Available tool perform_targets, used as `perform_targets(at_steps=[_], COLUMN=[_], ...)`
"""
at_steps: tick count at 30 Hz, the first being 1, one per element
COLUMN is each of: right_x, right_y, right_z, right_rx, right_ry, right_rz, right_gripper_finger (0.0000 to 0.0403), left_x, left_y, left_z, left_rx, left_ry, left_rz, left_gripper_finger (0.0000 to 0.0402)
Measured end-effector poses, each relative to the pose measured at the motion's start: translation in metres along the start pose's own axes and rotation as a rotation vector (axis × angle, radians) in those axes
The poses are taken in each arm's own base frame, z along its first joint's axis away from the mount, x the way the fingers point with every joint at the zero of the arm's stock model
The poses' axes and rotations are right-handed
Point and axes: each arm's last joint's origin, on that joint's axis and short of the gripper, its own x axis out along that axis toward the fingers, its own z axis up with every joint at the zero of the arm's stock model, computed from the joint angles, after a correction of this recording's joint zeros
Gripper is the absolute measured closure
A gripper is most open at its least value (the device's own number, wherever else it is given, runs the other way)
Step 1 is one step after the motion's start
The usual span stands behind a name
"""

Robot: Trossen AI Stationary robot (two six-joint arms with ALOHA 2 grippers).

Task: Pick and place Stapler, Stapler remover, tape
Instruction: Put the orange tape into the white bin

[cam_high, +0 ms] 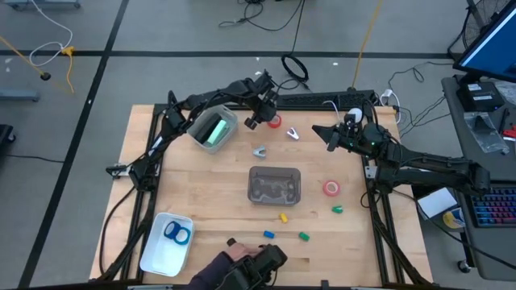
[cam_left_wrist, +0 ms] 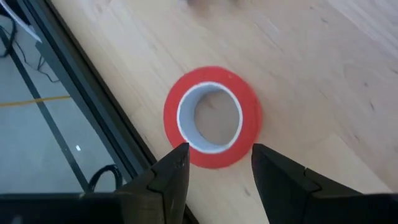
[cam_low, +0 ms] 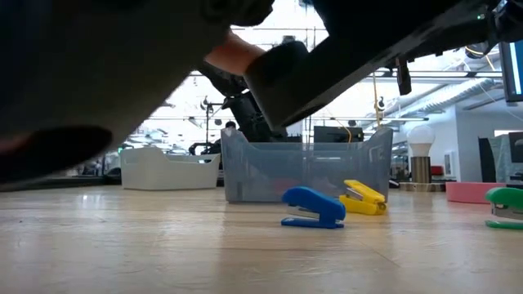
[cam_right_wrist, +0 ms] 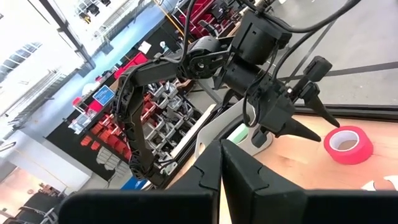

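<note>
The left gripper (cam_left_wrist: 214,167) hangs with fingers spread just above the red tape roll (cam_left_wrist: 212,117), which lies flat near the table's far edge (cam_high: 145,129), hollow centre facing up. The right gripper (cam_right_wrist: 219,163) waits nearby, fingers pressed together.

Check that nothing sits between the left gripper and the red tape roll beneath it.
Nothing visible does. The left gripper hangs open right above the red tape roll, which lies flat on bare table near the far edge, with only clear air between fingers and roll.
</note>
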Motion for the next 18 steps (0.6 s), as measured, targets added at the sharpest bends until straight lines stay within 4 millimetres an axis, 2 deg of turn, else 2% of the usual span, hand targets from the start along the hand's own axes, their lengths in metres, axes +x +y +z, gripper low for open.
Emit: perform_targets(at_steps=[7,14,18], right_x=[0.0000,0.0000,0.0000], right_y=[-0.0014,-0.0015,-0.0016], right_z=[-0.0015,-0.0015,-0.0015], right_rx=[-0.005,-0.013,-0.013], right_ry=[0.015,0.015,0.015], right_rz=[-0.015,-0.016,-0.018], right_gripper_finger=[0.0399,0.0399,0.0399], left_x=[0.0002,0.0009,0.0011], left_y=[0.0003,0.0089,0.0077], left_z=[0.0008,0.0070,0.0093], left_rx=[0.001,-0.041,0.077], left_ry=[-0.001,0.005,0.022], left_rz=[0.004,0.107,0.100], left_gripper_finger=[0.0227,0.0227,0.0227])
